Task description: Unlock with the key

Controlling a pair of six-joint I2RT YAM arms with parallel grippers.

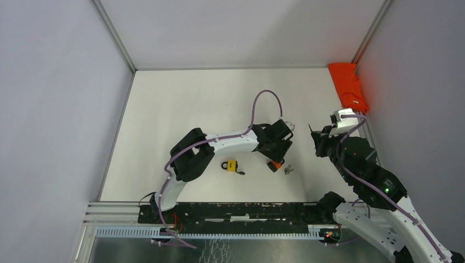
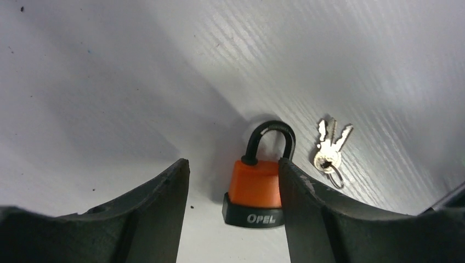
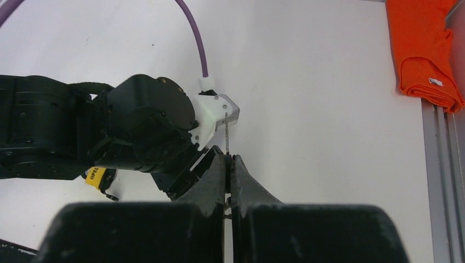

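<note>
1. Left hand (image 2: 233,167) is hovering, fingers apart, straddling the orange padlock (image 2: 256,186) on the tabletop (image 2: 137,82).
2. A key bunch (image 2: 329,150) is lying just right of it.
3. Right hand (image 3: 230,160) is clamping a thin key (image 3: 226,131).

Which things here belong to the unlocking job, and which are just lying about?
In the job:
- orange padlock, straddled by the open left pincer
- key, pinched in the shut right pincer

Lying about:
- yellow padlock
- bunch of keys
- orange cloth
</note>
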